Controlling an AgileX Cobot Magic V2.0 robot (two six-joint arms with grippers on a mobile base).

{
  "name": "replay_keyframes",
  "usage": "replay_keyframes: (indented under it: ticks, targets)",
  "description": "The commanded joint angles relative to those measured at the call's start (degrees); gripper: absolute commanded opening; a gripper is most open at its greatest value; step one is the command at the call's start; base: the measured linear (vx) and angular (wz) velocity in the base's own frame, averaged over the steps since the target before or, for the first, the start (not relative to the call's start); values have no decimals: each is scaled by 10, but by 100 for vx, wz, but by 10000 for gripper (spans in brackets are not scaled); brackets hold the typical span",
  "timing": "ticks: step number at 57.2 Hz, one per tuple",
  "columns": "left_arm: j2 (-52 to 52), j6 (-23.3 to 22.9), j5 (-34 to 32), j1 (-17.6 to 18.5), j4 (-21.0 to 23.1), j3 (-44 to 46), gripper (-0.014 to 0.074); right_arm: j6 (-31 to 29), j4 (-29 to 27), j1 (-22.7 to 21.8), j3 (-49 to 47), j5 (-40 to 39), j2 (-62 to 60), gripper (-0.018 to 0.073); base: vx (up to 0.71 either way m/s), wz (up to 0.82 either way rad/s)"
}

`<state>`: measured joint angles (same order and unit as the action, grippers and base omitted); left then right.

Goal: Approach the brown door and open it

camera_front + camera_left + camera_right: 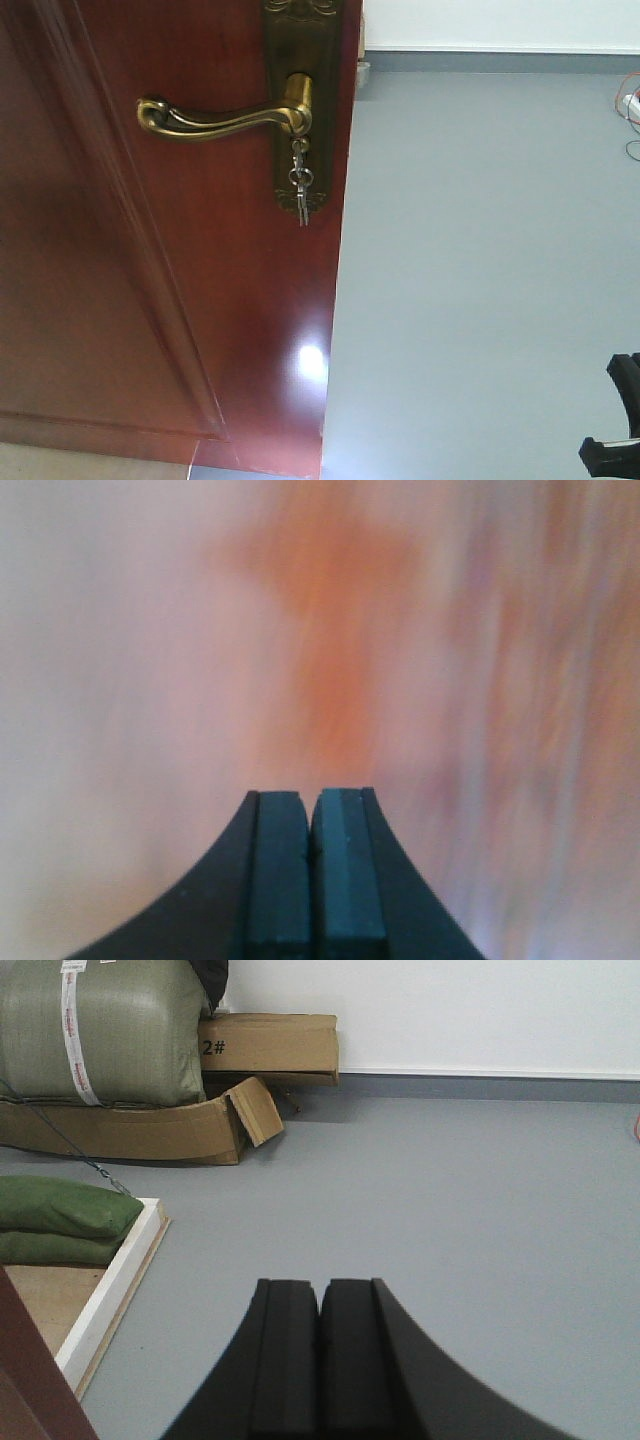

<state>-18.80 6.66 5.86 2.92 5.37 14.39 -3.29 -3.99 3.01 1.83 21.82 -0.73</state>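
Note:
The brown door (150, 300) fills the left half of the front view, glossy and panelled, its free edge running down the middle of the picture. Its curved brass lever handle (215, 118) sits on an ornate backplate (300, 60), and keys (300, 185) hang below the lever. My left gripper (311, 795) is shut with nothing between its pads, facing a blurred reddish-brown surface very close in front. My right gripper (321, 1285) is shut and empty, pointing over the grey floor (450, 1210). A maroon corner of the door (25, 1380) shows at the lower left of the right wrist view.
A white wooden frame (110, 1280) lies on the floor left of my right gripper, with green sacks (60, 1220) on it. Cardboard boxes (265, 1045) and a large green bale (100, 1030) stand against the white wall. A black part of my arm (620, 420) shows low right.

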Motion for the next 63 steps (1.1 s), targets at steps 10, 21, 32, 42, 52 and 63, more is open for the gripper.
replay_keyframes:
  ticks: [10, 21, 32, 42, 52, 63]
  targets:
    - [117, -6, -112, -16, 25, -112, -4, -5, 2, 1, 2, -46, -3, 0, 0, 0]
    - [193, -1, -73, -16, 52, -149, -4, -5, 2, 1, 2, -46, -3, 0, 0, 0]
    - [203, -1, -59, -16, 52, -149, -4, -5, 2, 1, 2, -46, -3, 0, 0, 0]
    - [203, -1, -59, -17, 52, -149, -4, -5, 2, 1, 2, -45, -3, 0, 0, 0]
    - [203, -1, -59, -17, 52, -149, -4, -5, 2, 1, 2, -45, -3, 0, 0, 0]
    - [203, -1, -59, -17, 52, -149, -4, -5, 2, 1, 2, -45, -3, 0, 0, 0]
